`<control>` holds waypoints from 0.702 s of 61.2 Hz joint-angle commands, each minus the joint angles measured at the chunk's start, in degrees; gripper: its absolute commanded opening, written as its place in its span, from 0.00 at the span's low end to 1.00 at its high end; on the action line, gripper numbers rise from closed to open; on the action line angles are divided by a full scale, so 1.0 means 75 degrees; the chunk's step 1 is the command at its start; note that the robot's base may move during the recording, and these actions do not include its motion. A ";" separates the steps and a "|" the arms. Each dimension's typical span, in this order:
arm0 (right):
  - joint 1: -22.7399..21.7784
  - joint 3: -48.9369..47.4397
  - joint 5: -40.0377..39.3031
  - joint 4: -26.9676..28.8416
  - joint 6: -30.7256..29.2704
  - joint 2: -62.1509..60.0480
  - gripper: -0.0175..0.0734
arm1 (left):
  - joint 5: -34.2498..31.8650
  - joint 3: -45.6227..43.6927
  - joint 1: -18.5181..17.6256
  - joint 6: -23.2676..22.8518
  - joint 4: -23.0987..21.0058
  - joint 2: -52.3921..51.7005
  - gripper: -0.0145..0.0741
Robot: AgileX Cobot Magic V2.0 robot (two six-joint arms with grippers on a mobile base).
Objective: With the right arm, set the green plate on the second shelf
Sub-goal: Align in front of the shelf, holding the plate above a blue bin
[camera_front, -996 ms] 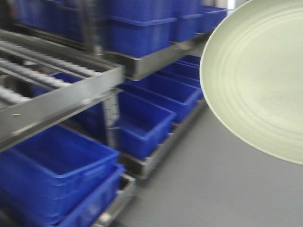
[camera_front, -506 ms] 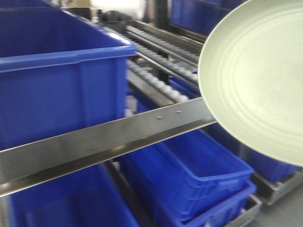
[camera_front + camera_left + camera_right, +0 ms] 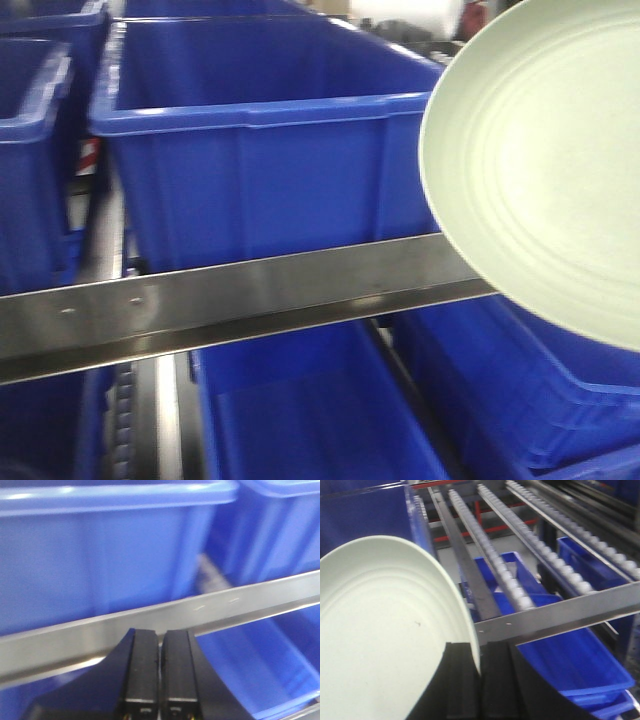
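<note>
The green plate (image 3: pixel 550 170) is held up on edge at the right of the front view, its ringed inside facing the camera, in front of a steel shelf rail (image 3: pixel 250 295). In the right wrist view the plate (image 3: pixel 385 630) fills the left side, and my right gripper (image 3: pixel 479 652) is shut on its rim, one black finger on each face. Ahead of it runs a roller shelf (image 3: pixel 520 560) behind a steel rail (image 3: pixel 560 617). My left gripper (image 3: pixel 160 640) is shut with nothing in it, close to a steel rail (image 3: pixel 200 612).
Large blue bins (image 3: pixel 260 150) stand on the shelf above the rail, and more blue bins (image 3: pixel 300 410) sit below it. Another blue bin (image 3: pixel 570 665) lies under the roller shelf. Blue bins (image 3: pixel 100 555) fill the left wrist view.
The front view has swept along the rack: roller tracks and floor gave way to large blue bins behind the rail. The plate keeps its place at the right of the frame.
</note>
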 commanded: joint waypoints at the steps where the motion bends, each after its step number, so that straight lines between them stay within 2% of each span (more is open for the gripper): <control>1: -0.0043 -0.0260 -0.0860 0.0006 0.0011 0.0068 0.25 | -0.0523 0.0241 -0.0052 0.0005 0.0028 -0.0167 0.30; 43: -0.0043 -0.0260 -0.0860 0.0006 0.0011 0.0068 0.25 | -0.0523 0.0241 -0.0052 0.0005 0.0028 -0.0167 0.30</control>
